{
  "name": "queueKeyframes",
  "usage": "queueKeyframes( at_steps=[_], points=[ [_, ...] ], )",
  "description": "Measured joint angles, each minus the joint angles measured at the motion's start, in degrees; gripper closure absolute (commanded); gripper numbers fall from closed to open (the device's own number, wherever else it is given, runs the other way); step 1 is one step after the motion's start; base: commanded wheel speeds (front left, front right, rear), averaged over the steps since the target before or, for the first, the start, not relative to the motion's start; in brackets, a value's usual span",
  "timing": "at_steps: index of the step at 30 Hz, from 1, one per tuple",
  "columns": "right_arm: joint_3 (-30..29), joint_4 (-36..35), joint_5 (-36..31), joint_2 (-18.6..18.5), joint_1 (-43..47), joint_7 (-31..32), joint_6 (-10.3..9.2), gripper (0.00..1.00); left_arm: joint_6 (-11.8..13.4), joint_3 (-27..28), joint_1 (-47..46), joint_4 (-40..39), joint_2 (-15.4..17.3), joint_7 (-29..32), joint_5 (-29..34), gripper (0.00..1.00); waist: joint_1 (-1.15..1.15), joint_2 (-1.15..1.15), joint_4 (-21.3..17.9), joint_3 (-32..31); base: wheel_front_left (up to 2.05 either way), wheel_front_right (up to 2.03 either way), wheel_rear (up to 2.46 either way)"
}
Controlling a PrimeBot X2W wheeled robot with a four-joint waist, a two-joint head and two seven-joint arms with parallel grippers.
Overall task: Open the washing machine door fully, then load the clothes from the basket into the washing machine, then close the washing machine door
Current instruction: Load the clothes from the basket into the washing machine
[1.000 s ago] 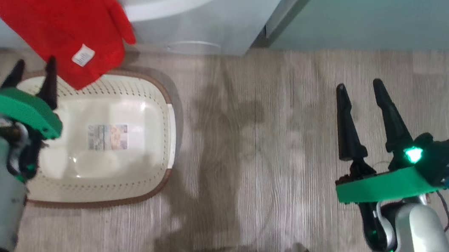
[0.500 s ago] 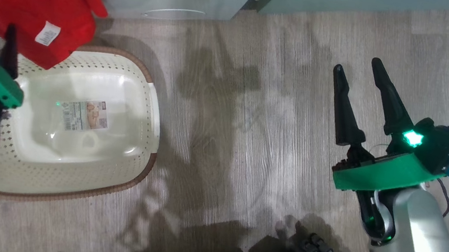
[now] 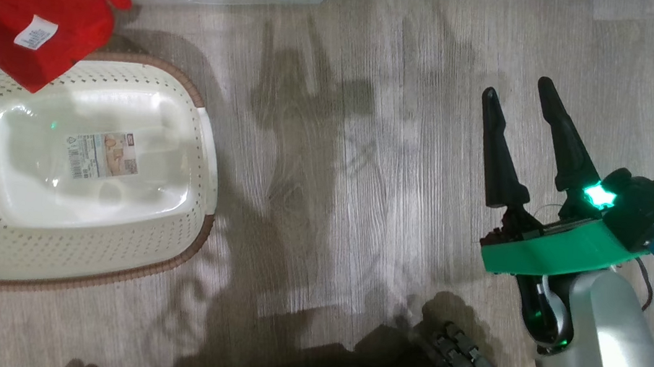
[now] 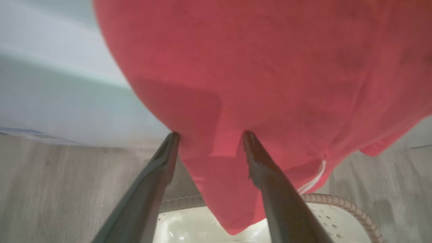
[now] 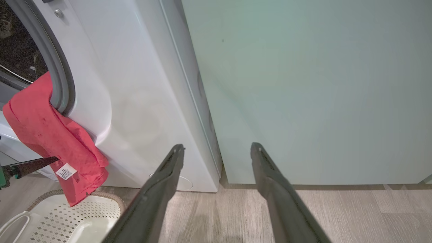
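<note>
Standing spread wide, the fingers of the left gripper (image 4: 211, 135) are seen to clasp nothing; their tips are set at the hanging hem of the clothes (image 4: 270, 67) (contact cannot be confirmed). The right gripper (image 5: 217, 145) is likewise held wide open and empty, pointed at the pale green cabinet (image 5: 303, 84), well apart from the work. The clothes are draped over the grey gasket (image 5: 62, 84) of the washing machine (image 5: 135, 101), the lower part dangling above the basket (image 3: 195, 242). Loading is judged incomplete. The dangling fabric must be regrasped or pushed into the drum before the door is closed.
</note>
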Motion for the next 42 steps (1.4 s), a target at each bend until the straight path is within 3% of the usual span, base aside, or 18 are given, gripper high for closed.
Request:
queueKeyframes(
  at_steps=[1, 2, 3, 5, 16, 21, 26, 37, 42],
  points=[
    [0.0, 0.0, 0.2, 0.0, 0.0, 0.0, 0.0, 0.0, 0.0, -0.2, -0.2, 0.2, 0.5, 0.0, -0.2, 0.0, 0.0, 0.0, -0.1, 0.2, 0.0, 0.0, 0.0],
    [0.1, 0.1, 0.3, 0.0, -0.1, -0.1, 0.0, 0.0, 0.0, -0.3, -0.2, 0.4, 0.8, 0.0, -0.3, 0.07, 0.0, 0.0, -0.1, 0.3, 0.0, 0.0, 0.0],
    [0.1, 0.2, 0.4, 0.0, -0.1, -0.5, 0.0, 0.0, 0.0, -0.4, -0.2, 0.5, 1.0, -0.1, -0.5, 0.34, 0.0, 0.0, -0.2, 0.3, 0.0, 0.0, 0.0],
    [0.3, 0.3, 0.8, 0.0, -0.3, -0.5, 0.0, 0.0, 0.0, -0.9, -0.2, 0.5, 1.3, -0.1, -0.5, 1.0, 0.0, 0.0, -0.2, 0.4, 0.0, 0.0, 0.0],
    [-0.3, 1.7, 1.6, 0.0, -1.1, -1.2, 0.0, 0.0, 0.0, -3.3, 0.7, -0.5, 0.7, 0.2, -2.6, 1.0, 0.0, 0.0, 0.6, -1.6, 0.0, 0.0, 0.0],
    [-0.9, 2.3, 1.7, 0.0, -0.9, -1.5, 0.0, 0.0, 0.0, -5.2, 3.3, -2.9, 0.5, 4.6, -3.7, 1.0, -0.01, 0.0, 1.7, -3.8, 0.0, 0.0, 0.0],
    [-1.1, 2.8, 2.7, 0.0, -0.2, -1.6, 0.0, 0.0, 0.1, -6.1, 5.4, -10.7, 1.4, 10.3, -4.6, 1.0, -0.01, 0.0, 2.8, -6.3, 0.0, 0.0, 0.0],
    [0.1, 3.4, 5.9, 0.0, 0.9, -1.8, 0.0, 0.0, 8.4, -3.9, 12.8, -40.1, 9.7, 25.5, -7.2, 1.0, -0.01, 0.0, 0.9, -9.6, 0.0, 0.0, 0.0],
    [1.1, 2.6, 7.6, 0.0, 1.5, -1.8, 0.0, 0.0, 11.8, -2.8, 12.3, -48.6, 12.9, 30.6, -6.7, 1.0, -0.01, 0.0, -1.4, -9.4, 0.0, 0.0, 0.0]
  ],
)
